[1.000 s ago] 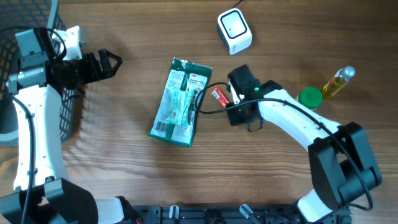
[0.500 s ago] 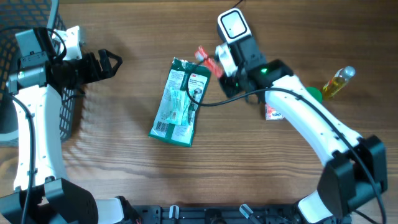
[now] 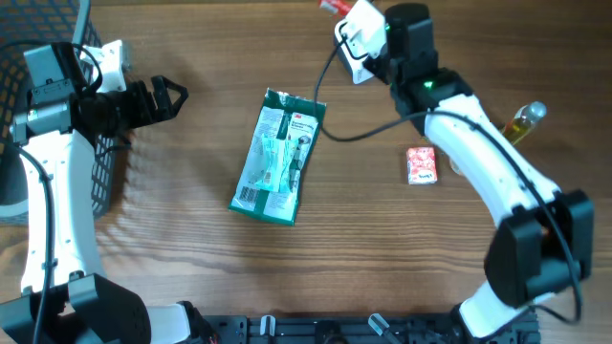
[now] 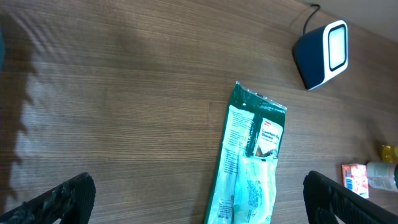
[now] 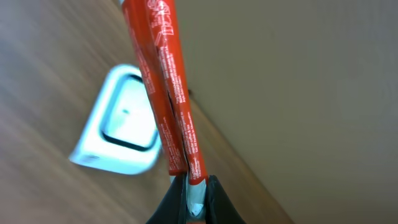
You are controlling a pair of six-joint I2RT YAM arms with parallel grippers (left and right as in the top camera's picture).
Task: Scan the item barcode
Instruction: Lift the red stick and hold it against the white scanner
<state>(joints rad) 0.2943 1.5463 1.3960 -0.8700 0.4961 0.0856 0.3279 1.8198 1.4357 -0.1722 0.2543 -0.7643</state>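
Observation:
My right gripper (image 3: 350, 13) is shut on the item, a thin red packet (image 5: 163, 81) with white print, pinched at its lower end. In the overhead view the red packet (image 3: 333, 5) is at the table's far edge, over the white barcode scanner (image 3: 352, 65), which my right arm mostly covers. The right wrist view has the scanner (image 5: 121, 127) just behind and to the left of the packet, window towards the camera. My left gripper (image 3: 174, 95) hangs open at the far left, nothing between its fingers (image 4: 65, 198).
A green packaged item (image 3: 277, 155) lies flat mid-table. A small red box (image 3: 421, 164) and an oil bottle (image 3: 522, 123) are on the right. A black mesh basket (image 3: 103, 167) stands at the left edge under my left arm.
My right gripper has carried the red packet from beside the green package up to the scanner at the far edge. The small red box is uncovered. The left arm has not moved.

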